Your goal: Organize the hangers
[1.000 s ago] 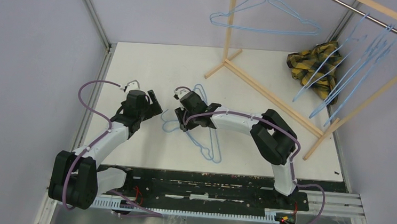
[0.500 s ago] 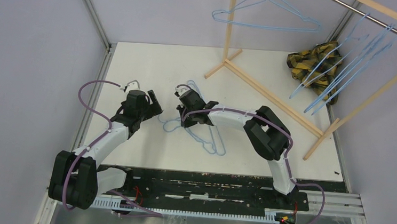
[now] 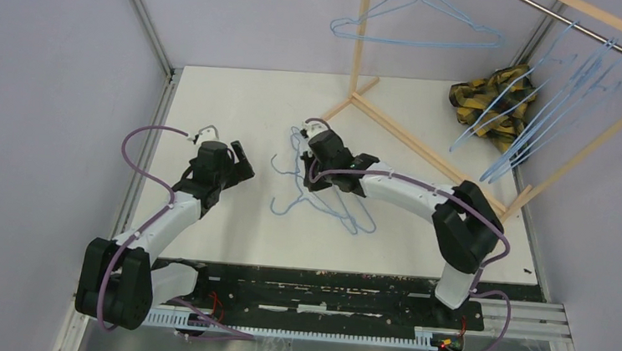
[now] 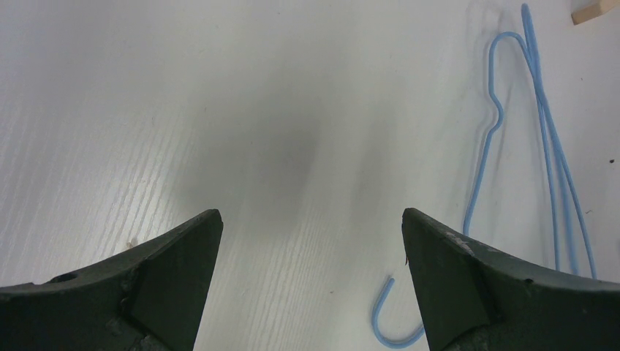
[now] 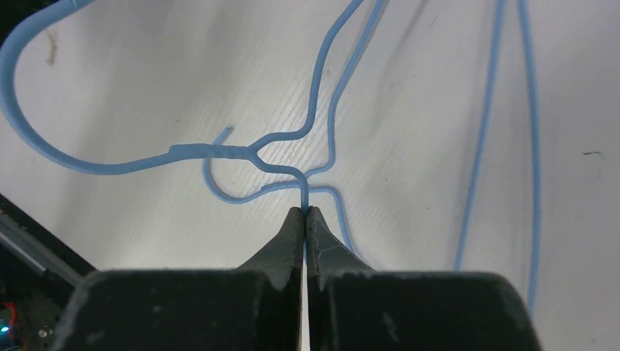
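Observation:
Two light-blue wire hangers (image 3: 364, 225) lie tangled on the white table between the arms. My right gripper (image 3: 311, 178) is shut on the wire of one hanger just below its twisted neck (image 5: 212, 151), and the wire runs into the closed fingertips (image 5: 305, 212). The second hanger (image 5: 241, 194) lies under it on the table. My left gripper (image 3: 239, 166) is open and empty, left of the tangle. In the left wrist view a hanger hook (image 4: 398, 325) lies by its right finger (image 4: 453, 270). One hanger (image 3: 420, 25) hangs on the rack at the back, and several more hangers (image 3: 548, 102) hang at the right.
The wooden rack frame (image 3: 415, 142) has a base bar crossing the table's back right and an upright post by the right gripper. A yellow-black plaid cloth (image 3: 494, 98) lies behind the bar. Grey walls close in on the left and the back.
My right gripper has moved away from the bases and to the right, dragging the tangled hangers with it. The hangers on the rack have swung a little. The left arm has barely moved.

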`<state>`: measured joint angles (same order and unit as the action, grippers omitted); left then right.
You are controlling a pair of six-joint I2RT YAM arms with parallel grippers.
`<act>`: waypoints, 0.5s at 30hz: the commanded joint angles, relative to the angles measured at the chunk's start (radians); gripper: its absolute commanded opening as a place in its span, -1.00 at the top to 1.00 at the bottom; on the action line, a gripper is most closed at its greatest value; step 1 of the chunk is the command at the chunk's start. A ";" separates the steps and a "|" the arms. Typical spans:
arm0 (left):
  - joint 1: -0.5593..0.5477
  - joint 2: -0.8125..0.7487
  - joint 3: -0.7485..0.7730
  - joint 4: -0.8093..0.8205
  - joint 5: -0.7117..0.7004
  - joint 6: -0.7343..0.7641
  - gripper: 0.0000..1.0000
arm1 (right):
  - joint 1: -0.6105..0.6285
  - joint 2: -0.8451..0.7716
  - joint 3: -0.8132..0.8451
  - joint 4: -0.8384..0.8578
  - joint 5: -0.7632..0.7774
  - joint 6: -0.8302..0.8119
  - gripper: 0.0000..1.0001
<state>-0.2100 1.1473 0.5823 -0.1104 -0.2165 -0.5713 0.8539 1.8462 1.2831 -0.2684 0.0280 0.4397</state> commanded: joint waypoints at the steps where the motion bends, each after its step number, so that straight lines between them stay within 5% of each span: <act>1: -0.002 -0.029 0.021 0.023 -0.021 -0.017 -0.99 | -0.019 -0.158 -0.018 -0.027 -0.021 -0.016 0.99; 10: -0.002 -0.023 0.020 0.032 -0.013 -0.021 -0.99 | -0.038 -0.354 -0.074 -0.019 0.013 0.049 0.99; 15: -0.002 -0.026 0.018 0.034 -0.008 -0.022 -0.99 | -0.038 -0.475 -0.106 -0.044 0.186 0.042 0.99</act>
<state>-0.2096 1.1408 0.5823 -0.1097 -0.2165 -0.5713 0.8177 1.4902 1.1912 -0.3222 0.0624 0.4763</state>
